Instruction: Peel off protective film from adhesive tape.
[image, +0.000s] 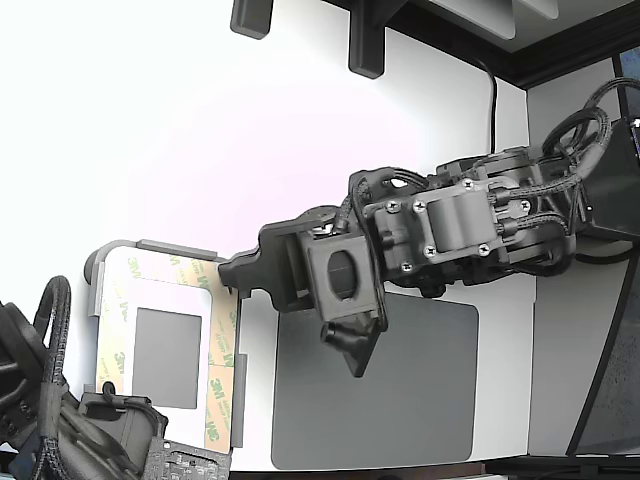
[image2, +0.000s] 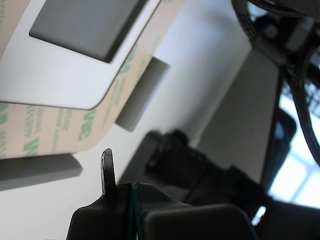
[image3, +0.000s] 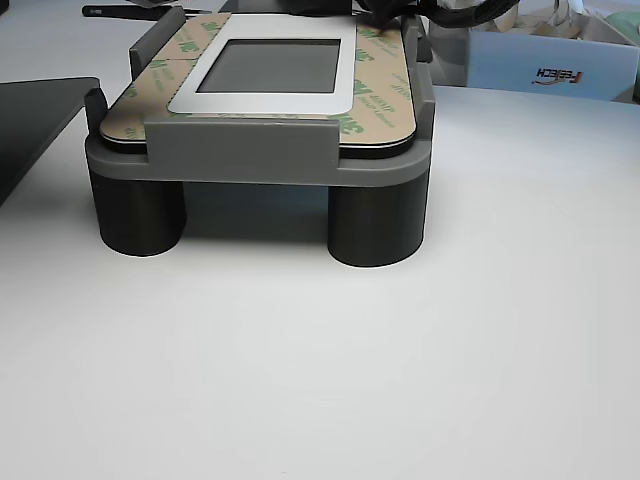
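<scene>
hovering at the tray's (image: 115, 250) corner nearest the dark mat (image: 400, 400), the gripper (image: 235, 272) grasps nothing i can see; its finger spacing is unclear. protective film (image: 222, 345) lies flat, bordering the grey rectangle (image: 167, 357).

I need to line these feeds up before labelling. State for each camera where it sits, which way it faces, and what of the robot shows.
Exterior view: overhead, looking down on the white table; arm and end effector at the protective film, second arm at the lower left corner.
Wrist view: rides the arm, close and oblique to the film's corner; one finger shows.
Other view: table height, facing the grey fixture side-on; only dark cabling shows behind.
Shared: all three show the 3M-printed film.
</scene>
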